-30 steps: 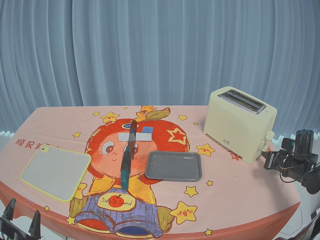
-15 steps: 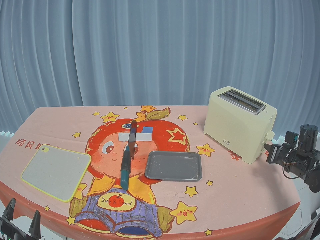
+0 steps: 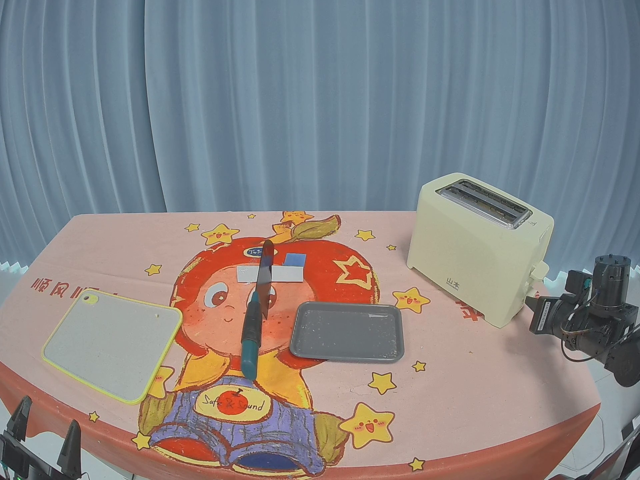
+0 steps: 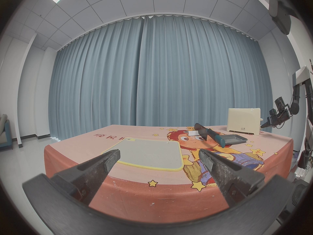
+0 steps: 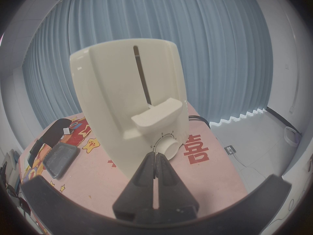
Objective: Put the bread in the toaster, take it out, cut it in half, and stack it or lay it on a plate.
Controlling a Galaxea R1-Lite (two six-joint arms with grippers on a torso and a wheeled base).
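Observation:
The cream toaster [image 3: 480, 248] stands at the table's right side. No bread shows in its top slots. In the right wrist view its side lever [image 5: 157, 115] sits low in the slot, above a round dial [image 5: 169, 146]. My right gripper [image 5: 155, 154] is shut and empty, its tips just short of the dial, below the lever. From the head it hangs off the toaster's near right end [image 3: 531, 299]. My left gripper [image 4: 158, 154] is open and empty, off the table's near left edge [image 3: 45, 428]. A grey plate [image 3: 347, 331] lies mid-table.
A teal-handled knife [image 3: 255, 308] lies left of the plate, its blade propped on a white and blue block [image 3: 280, 273]. A yellow-rimmed cutting board [image 3: 110, 341] lies at the near left. A black cord [image 5: 199, 118] runs behind the toaster.
The right arm rose a little beside the toaster, then dropped back partway. Its gripper stayed shut. Nothing on the table moved.

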